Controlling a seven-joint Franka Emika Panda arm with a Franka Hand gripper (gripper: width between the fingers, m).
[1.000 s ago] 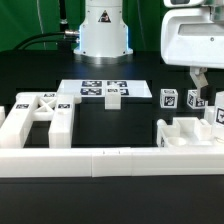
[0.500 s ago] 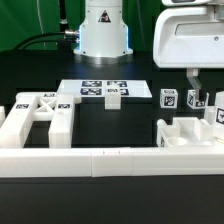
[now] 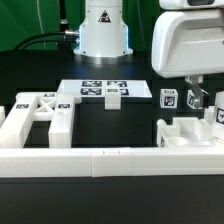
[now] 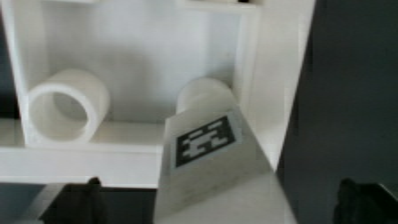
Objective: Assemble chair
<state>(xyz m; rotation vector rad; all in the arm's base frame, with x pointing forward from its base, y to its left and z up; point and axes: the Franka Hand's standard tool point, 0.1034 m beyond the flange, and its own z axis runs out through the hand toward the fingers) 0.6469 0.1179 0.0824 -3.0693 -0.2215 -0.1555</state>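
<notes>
In the exterior view my gripper (image 3: 197,96) hangs over the right group of white chair parts. It is just above a tagged upright piece (image 3: 200,102) that stands behind a blocky white frame part (image 3: 183,132). In the wrist view my gripper (image 4: 217,196) is open. Its dark fingertips (image 4: 79,196) stand well apart on either side of that tagged white piece (image 4: 214,140), with a gap on both sides. Beyond it lies the frame part with two round pegs (image 4: 61,105). A larger tagged chair part (image 3: 40,118) lies at the exterior view's left.
The marker board (image 3: 92,88) lies in the middle at the back, with a small white block (image 3: 113,96) on it. A tagged cube (image 3: 168,98) stands beside my gripper. The long white border rail (image 3: 110,160) runs along the front. The robot base (image 3: 103,30) stands behind.
My hand has turned in place, with the fingers on either side of the tagged upright piece. No part has moved.
</notes>
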